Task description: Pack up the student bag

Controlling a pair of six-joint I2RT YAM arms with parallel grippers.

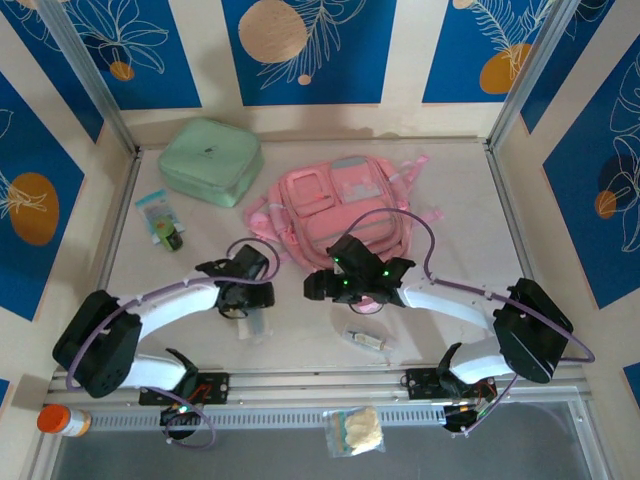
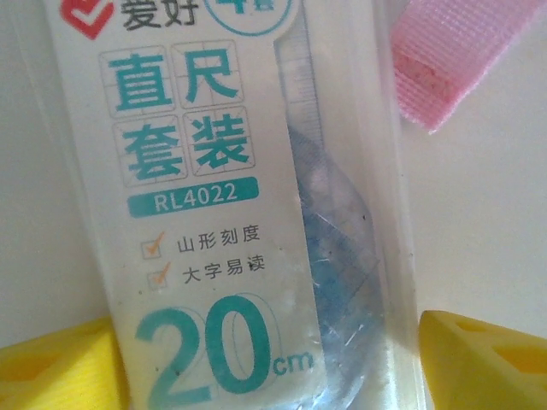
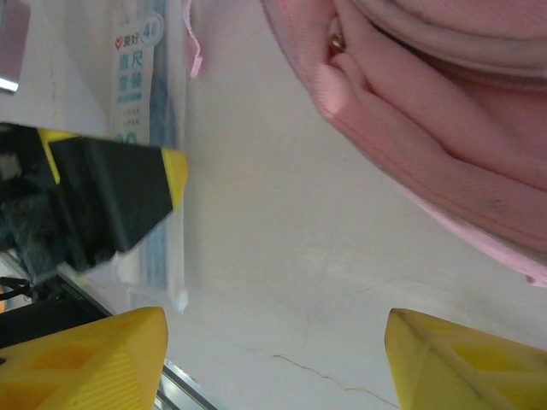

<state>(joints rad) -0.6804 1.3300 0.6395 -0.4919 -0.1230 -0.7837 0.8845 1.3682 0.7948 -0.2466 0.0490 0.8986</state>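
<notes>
Left arm pose: elbow is folded out to the left, forearm is stretched right toward table centre, wrist is tipped down at the table (image 1: 470,230).
Left gripper (image 2: 273,367): held low over a clear ruler set packet (image 2: 214,213), which is printed "20 cm".
Left fingers (image 2: 51,371): 2 yellow tips are spread wide, 1 at each long edge of the packet; a squeeze cannot be told.
Right arm pose: elbow is folded out to the right, forearm is stretched left, wrist is set at the near edge of the student bag (image 1: 335,205).
Right gripper (image 3: 273,367): aimed along the bare tabletop, toward the left gripper and the packet.
Right fingers (image 3: 466,363): 2 tips are spread apart, nothing is held between them.
Student bag: laid flat at table centre toward the back, just beyond both wrists; its pink fabric is seen at the upper right of the right wrist view.
Strap end (image 2: 444,60): pink webbing is laid on the table just beside the packet.
Mint case (image 1: 210,160): placed back left, beside the bag.
</notes>
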